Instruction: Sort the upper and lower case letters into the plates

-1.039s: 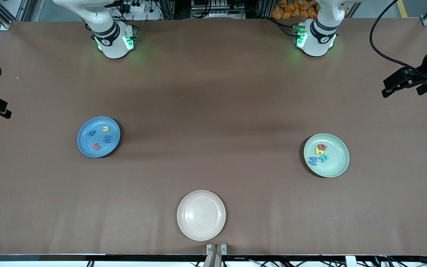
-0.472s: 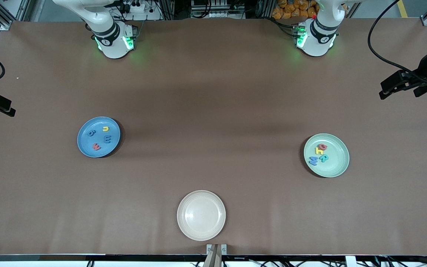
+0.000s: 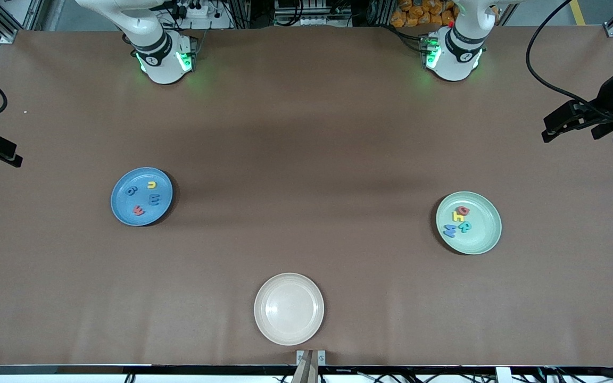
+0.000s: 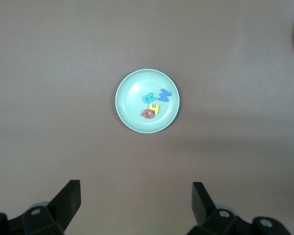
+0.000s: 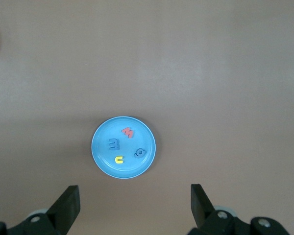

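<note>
A matt brown table [image 3: 306, 133] covering, smooth like paper. Blue plate [image 3: 123, 210], pale green plate [image 3: 485, 234] and cream-white plate [image 3: 289, 308] look like smooth plastic with a faint sheen. Toy letters [image 3: 461, 221] look matt.

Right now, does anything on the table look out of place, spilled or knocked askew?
Nothing stands out. Four letters lie in the blue plate and four in the pale green plate, none on the table. The cream-white plate holds nothing. The left gripper and right gripper hang open, high over their plates.
</note>
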